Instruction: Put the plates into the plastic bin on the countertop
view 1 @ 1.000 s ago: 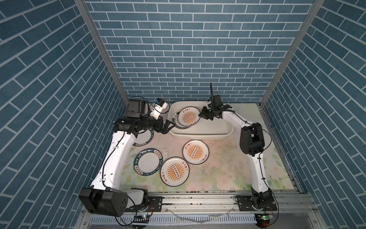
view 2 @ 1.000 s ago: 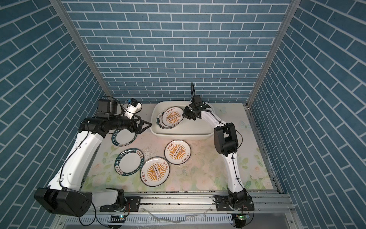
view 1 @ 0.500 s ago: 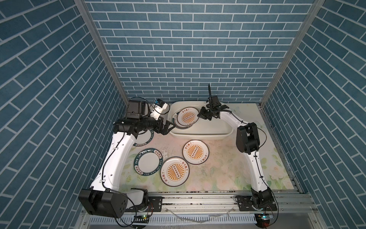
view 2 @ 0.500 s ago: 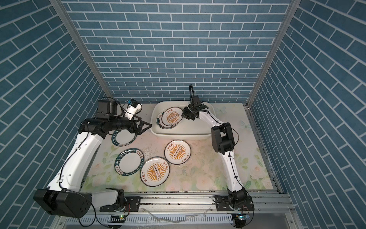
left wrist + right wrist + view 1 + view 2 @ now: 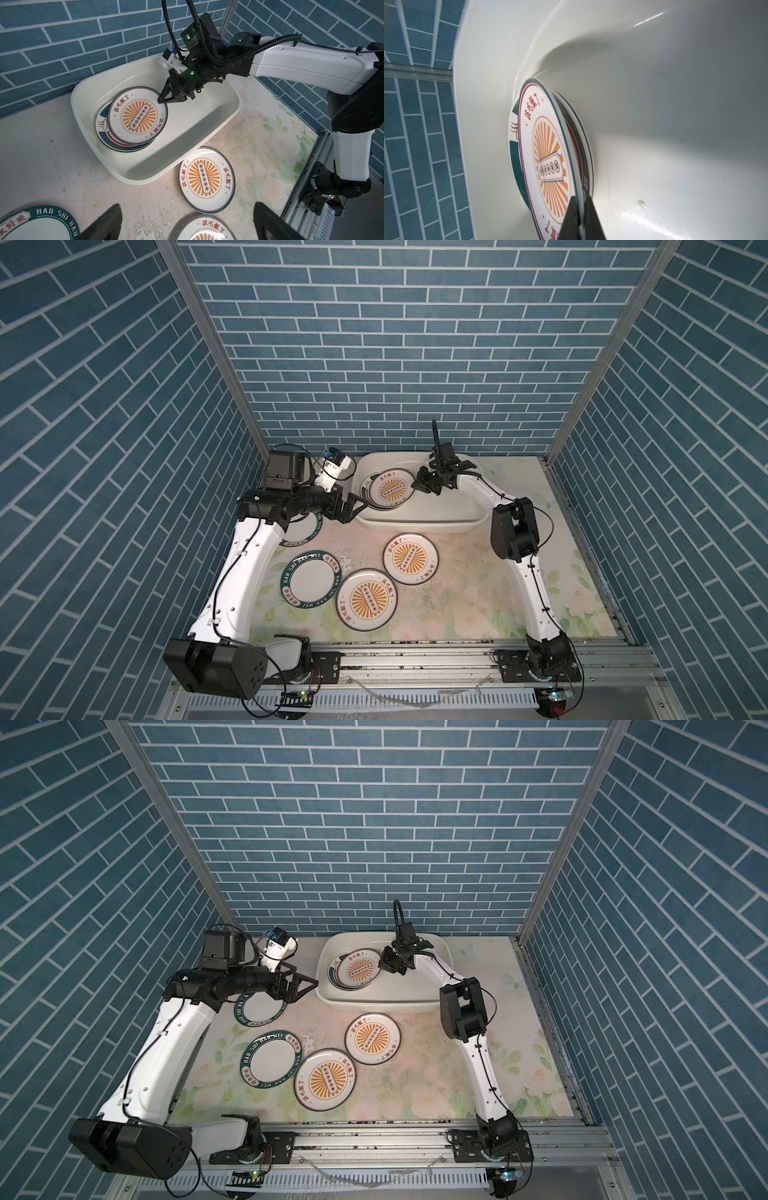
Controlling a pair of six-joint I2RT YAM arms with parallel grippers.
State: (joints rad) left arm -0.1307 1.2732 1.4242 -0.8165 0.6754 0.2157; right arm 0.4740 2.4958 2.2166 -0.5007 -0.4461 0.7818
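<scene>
Plastic bin [image 5: 415, 525]: one, at the far end of the countertop [image 5: 478, 593].
In bin: top sunburst plate [image 5: 388, 489] stacked on at least one banded plate [image 5: 102, 129].
On countertop: four plates, namely far sunburst plate [image 5: 410, 558], near sunburst plate [image 5: 366, 599], lettered plate [image 5: 311, 580], and half-hidden lettered plate [image 5: 257, 1009].
Right gripper [image 5: 164, 100]: closed, pinching the top sunburst plate's rim.
Left gripper [image 5: 297, 988]: spread wide, empty, just beside the bin.

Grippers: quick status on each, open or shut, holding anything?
Left gripper: open, empty, beside the plastic bin.
Right gripper: shut on the rim of the sunburst plate that lies on top inside the bin.
</scene>
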